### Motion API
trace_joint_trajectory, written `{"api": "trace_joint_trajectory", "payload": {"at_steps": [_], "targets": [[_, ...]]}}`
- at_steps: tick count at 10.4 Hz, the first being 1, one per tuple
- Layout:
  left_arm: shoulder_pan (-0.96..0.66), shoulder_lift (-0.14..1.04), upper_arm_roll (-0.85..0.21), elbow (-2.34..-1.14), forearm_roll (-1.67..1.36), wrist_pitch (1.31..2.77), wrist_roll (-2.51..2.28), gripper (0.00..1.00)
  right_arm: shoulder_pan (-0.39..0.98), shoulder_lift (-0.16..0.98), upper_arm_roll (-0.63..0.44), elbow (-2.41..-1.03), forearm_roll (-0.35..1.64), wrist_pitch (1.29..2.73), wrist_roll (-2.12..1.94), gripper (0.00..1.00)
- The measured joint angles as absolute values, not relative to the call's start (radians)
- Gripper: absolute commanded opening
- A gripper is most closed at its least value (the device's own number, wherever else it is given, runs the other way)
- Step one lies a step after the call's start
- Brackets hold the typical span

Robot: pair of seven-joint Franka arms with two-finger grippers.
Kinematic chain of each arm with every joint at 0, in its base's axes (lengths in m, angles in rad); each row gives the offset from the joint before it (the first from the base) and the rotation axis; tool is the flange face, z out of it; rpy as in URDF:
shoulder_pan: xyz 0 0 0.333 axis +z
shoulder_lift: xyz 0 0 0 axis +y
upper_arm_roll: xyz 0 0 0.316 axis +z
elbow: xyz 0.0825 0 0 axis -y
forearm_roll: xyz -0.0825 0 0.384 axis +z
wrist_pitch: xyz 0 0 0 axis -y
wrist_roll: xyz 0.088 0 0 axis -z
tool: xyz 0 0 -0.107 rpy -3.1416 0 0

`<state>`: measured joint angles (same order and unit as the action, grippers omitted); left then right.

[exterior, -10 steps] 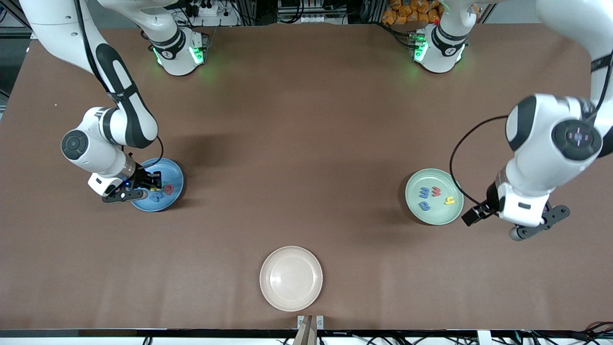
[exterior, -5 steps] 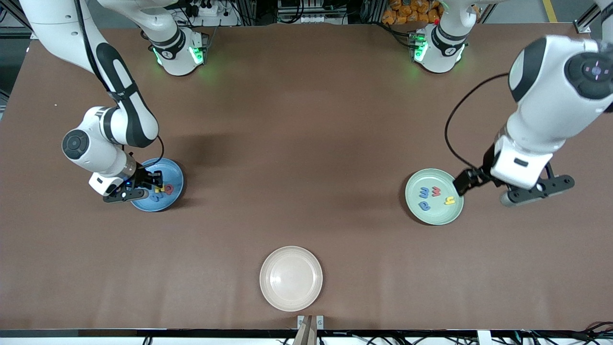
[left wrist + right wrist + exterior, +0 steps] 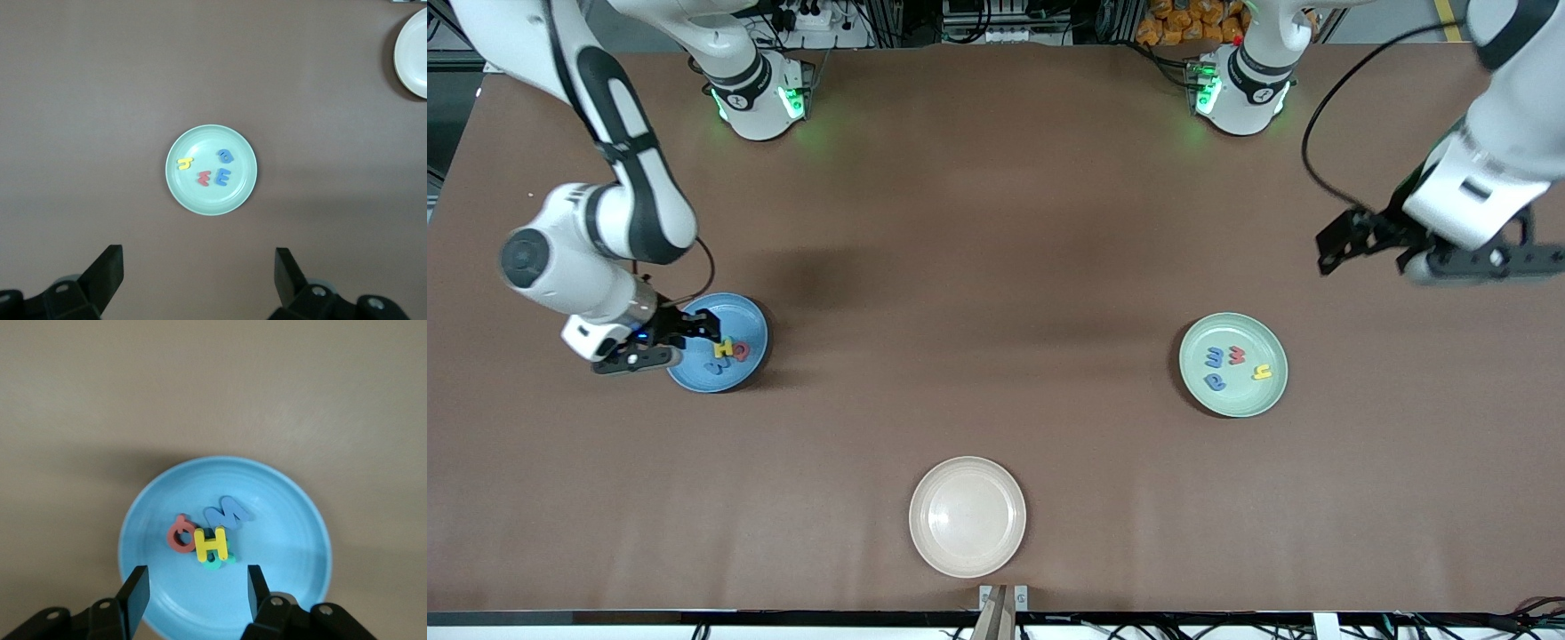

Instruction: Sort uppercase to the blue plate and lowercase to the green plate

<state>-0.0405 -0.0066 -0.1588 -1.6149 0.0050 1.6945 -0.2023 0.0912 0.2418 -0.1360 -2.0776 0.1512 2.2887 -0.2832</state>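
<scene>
the brown table (image 3: 996, 267) carries three plates. the beige plate (image 3: 967, 516) sits at the near edge, midway between the two arms' ends, with nothing on it.

the blue plate (image 3: 749, 313) lies toward the right arm's end of the table. all four uppercase letters rest in it, bunched together: the yellow h (image 3: 211, 544) lies on top of the teal r (image 3: 215, 563), of which only a sliver shows; the red q (image 3: 179, 535) touches the h; the blue w (image 3: 226, 511) lies just beside them.

the green plate (image 3: 1267, 398) lies toward the left arm's end. the four lowercase letters lie flat in it, apart from one another: the blue a (image 3: 1214, 381), the blue m (image 3: 1214, 358), the red w/m shape (image 3: 1237, 355) and the small yellow h (image 3: 1261, 372).

the right gripper (image 3: 698, 325) hangs low over the blue plate's rim, its jaws parted and holding nothing; the letters lie clear of its fingers (image 3: 135, 593).

the left gripper (image 3: 198, 270) is up in the air over bare table, farther from the front camera than the green plate; its jaws stand wide apart and empty.
</scene>
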Motion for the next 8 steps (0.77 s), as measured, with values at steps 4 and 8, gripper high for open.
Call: {"api": "trace_joint_trajectory", "payload": {"at_steps": [4, 8], "targets": [[-0.044, -0.028, -0.153, -1.625, 0.005, 1.659, -0.19, 1.0, 0.077, 0.179, -0.123, -1.772, 0.017, 1.959, -0.151, 0.69], [-0.042, -0.026, -0.148, -1.617, 0.005, 1.653, -0.182, 1.0, 0.077, 0.176, -0.101, -1.503, 0.0, 1.624, -0.126, 0.72]]}}
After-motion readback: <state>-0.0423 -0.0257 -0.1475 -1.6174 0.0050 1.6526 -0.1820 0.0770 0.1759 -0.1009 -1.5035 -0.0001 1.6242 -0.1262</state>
